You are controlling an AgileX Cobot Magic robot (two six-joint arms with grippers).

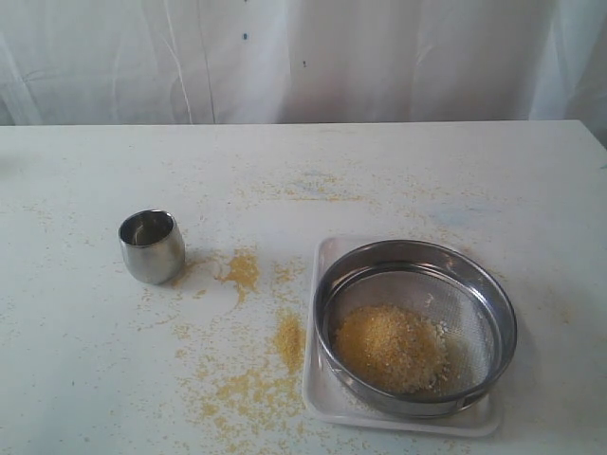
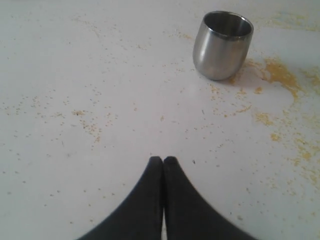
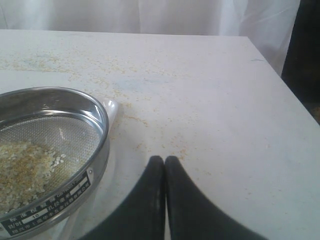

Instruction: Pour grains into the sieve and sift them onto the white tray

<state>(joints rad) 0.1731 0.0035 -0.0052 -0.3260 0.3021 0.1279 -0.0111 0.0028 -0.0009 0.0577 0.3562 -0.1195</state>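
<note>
The grains (image 1: 389, 348) sit in a low golden heap on the mesh, off-centre, on the side away from the table's far edge. The sieve (image 1: 414, 248) is round, so there's no long axis to call. It lies flat, open side up, on the white tray (image 1: 325, 396), whose rim just peeks out around it. Both are toward the right edge of the table (image 1: 427, 161), well off the far edge. Spilled meal (image 1: 287, 339) lies just beside the tray's left side. Beyond that the steel cup (image 1: 152, 246) stands mouth up. My left gripper (image 2: 163, 160) is clenched, empty, near the cup. My right gripper (image 3: 165, 159) is clenched too, empty, beside the sieve.
</note>
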